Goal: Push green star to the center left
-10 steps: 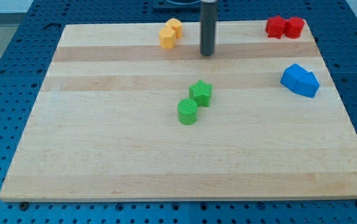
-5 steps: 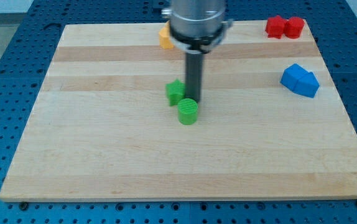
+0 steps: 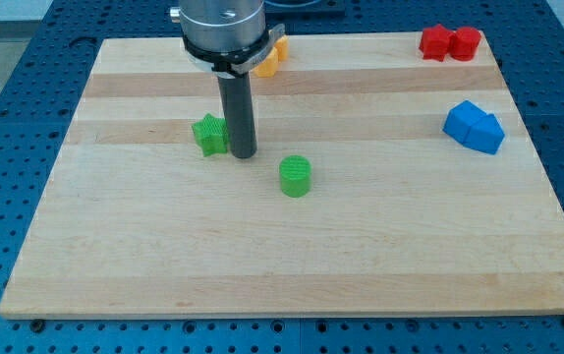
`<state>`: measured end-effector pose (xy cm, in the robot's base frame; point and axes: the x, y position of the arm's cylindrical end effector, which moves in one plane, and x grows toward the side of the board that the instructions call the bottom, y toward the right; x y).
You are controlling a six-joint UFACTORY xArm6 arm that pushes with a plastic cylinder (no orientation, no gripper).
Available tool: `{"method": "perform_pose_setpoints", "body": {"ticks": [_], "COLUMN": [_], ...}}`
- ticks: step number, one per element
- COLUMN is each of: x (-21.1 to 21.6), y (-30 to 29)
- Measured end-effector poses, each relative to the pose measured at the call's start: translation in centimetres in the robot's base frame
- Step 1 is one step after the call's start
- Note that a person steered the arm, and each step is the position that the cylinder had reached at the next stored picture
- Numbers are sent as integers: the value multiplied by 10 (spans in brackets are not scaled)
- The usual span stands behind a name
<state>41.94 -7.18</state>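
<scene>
The green star (image 3: 207,134) lies on the wooden board (image 3: 164,256), left of the board's middle and a little above it. My tip (image 3: 242,155) stands on the board right against the star's right side. The dark rod rises from the tip to the arm's grey end at the view's top. A green cylinder (image 3: 295,176) stands apart, to the right of and slightly below my tip.
Yellow blocks (image 3: 267,61) sit near the top edge, partly hidden behind the arm. Two red blocks (image 3: 450,42) sit at the top right corner. Two blue blocks sit near the right edge. Blue perforated table surrounds the board.
My tip has moved left, pushing the green star left and away from the green cylinder. The cylinder has stayed in place.
</scene>
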Motion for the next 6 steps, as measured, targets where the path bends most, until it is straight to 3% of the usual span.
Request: {"method": "perform_pose_setpoints", "body": {"ticks": [3, 5, 6], "x": [-1, -4, -28], "y": [-123, -40, -35]}}
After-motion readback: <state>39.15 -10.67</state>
